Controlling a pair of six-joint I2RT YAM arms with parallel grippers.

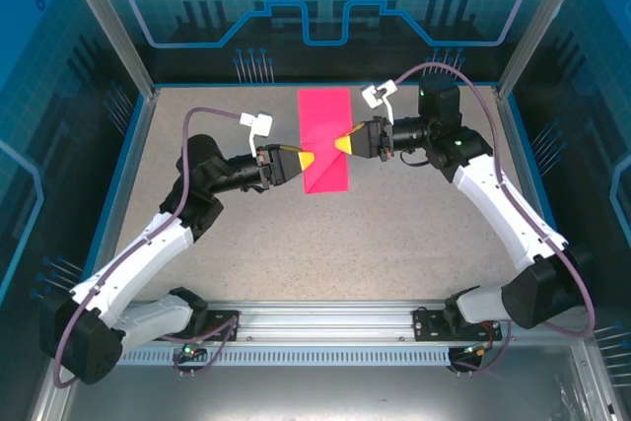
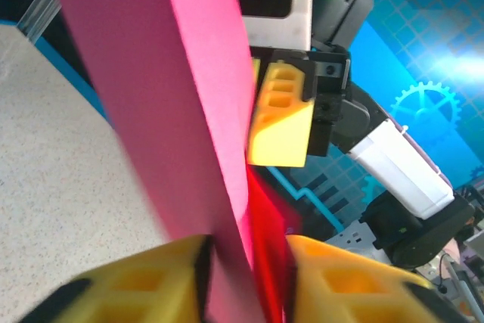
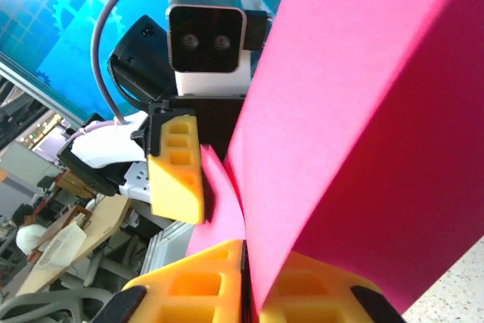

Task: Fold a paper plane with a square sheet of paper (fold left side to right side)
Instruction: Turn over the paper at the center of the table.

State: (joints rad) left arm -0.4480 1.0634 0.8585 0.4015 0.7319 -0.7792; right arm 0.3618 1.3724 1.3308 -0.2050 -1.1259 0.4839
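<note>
Two end effectors: left end effector (image 1: 305,160) and right end effector (image 1: 343,145) face each other across the square sheet of paper (image 1: 323,115), equally near.
Grip: the right pinches a long edge, jaws narrow; the left is still closing on the opposite one.
Place: mid-air (image 1: 345,244), between them.
Long axis: away from the bases.
Look: magenta-pink, apparently doubled into a tall rectangle.

One square sheet of paper (image 1: 325,115) and two claws: the left claw (image 1: 306,161) and the right claw (image 1: 342,145).
</note>
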